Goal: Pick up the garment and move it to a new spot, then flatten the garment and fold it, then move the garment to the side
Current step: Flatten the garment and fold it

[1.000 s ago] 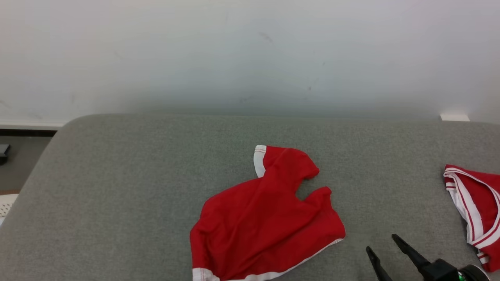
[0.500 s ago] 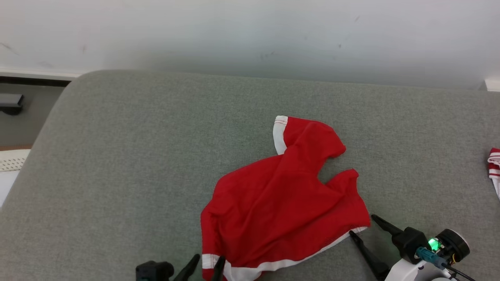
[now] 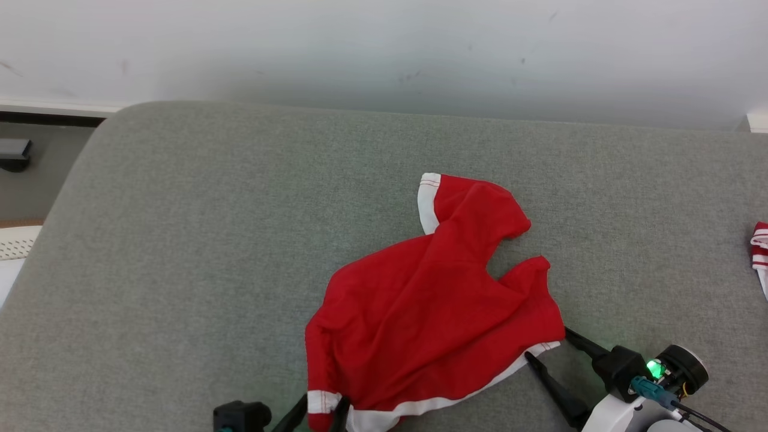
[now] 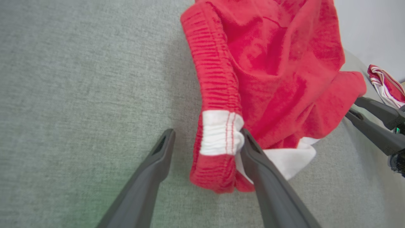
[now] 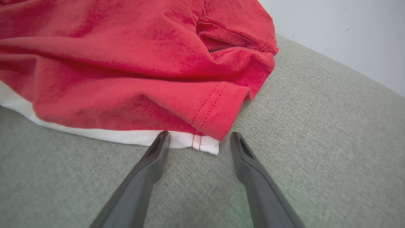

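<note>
A: Where is the garment?

B: The red garment [image 3: 432, 312] lies crumpled on the grey cloth-covered tabletop [image 3: 180, 240], a little right of centre and toward the bottom of the head view; one white-banded leg points up the frame; a white hem runs along its lower edge.

A: And the left pincer?

B: The left pincer [image 3: 322, 407] sits at the bottom edge, left of centre, spread wide; its two fingers straddle the garment's white-banded lower-left corner; in the left wrist view one finger touches the side of the band and the other stands apart over bare tabletop; nothing is clamped.

A: The right one?

B: The right pincer [image 3: 547, 343] sits at the lower right, spread just as wide; in the right wrist view its tips lie just at the white hem corner, one to each side; it has hold of nothing.

A: Anything else?

B: A second red-and-white piece [image 3: 759, 252] shows at the right edge, well apart from the garment; a white wall [image 3: 360, 48] runs across the top.
</note>
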